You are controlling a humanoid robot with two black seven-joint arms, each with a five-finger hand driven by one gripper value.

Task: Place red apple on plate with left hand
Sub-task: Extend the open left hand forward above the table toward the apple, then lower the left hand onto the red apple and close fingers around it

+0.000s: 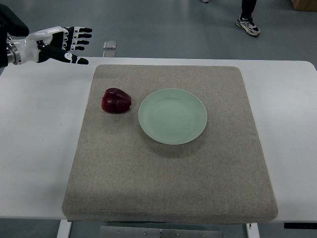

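Note:
A dark red apple (116, 101) lies on the grey-beige mat (168, 178), just left of a pale green plate (173, 116) that holds nothing. Apple and plate are close but apart. My left hand (74, 43), white with black fingers, hovers at the upper left over the table's far edge, well up and left of the apple. Its fingers are spread and hold nothing. The right arm does not show.
The mat covers most of a white table (39, 144). A small metal floor fitting (109, 48) sits beyond the far edge. A person's shoe (248, 26) stands on the grey floor at the top right.

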